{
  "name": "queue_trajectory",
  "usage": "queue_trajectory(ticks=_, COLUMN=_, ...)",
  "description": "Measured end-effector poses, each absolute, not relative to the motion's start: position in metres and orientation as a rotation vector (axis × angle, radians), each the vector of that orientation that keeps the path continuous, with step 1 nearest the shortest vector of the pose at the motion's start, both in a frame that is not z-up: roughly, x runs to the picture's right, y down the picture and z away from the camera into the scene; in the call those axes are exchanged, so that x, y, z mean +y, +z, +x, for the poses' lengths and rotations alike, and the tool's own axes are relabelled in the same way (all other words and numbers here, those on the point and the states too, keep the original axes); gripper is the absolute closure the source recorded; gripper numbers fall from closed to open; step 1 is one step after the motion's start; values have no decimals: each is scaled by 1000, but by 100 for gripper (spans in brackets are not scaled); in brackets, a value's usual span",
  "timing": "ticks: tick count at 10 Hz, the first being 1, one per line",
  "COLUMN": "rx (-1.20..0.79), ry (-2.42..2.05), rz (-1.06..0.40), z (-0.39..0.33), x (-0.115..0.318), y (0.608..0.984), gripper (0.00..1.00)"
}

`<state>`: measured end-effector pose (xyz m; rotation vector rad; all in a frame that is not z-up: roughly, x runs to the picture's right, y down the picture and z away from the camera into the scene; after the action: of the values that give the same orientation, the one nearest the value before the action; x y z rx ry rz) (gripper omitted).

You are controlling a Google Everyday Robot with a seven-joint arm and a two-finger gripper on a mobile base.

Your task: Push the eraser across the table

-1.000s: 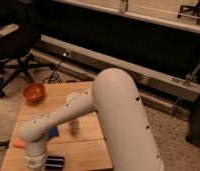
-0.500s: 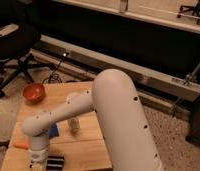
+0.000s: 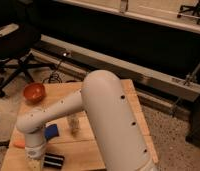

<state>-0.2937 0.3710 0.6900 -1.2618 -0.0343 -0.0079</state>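
The eraser [image 3: 53,161], a small black block with pale stripes, lies flat near the front edge of the light wooden table [image 3: 113,145]. My gripper [image 3: 35,156] hangs from the white arm's wrist at the front left of the table. It points down, just left of the eraser and close beside it. I cannot tell if they touch. The big white arm [image 3: 105,120] covers the table's middle and right.
A blue pad [image 3: 51,131] lies just behind the eraser. An orange carrot-like piece [image 3: 18,143] is left of the wrist. An orange bowl [image 3: 34,92] sits at the table's back left. A small clear cup [image 3: 73,123] stands mid-table. An office chair [image 3: 15,55] stands far left.
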Motion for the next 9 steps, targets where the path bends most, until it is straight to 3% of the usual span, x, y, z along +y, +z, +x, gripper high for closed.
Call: queue_trajectory(ticks=9, rx=42, ry=6, rz=-1221, z=-280, x=348, y=696, gripper=100)
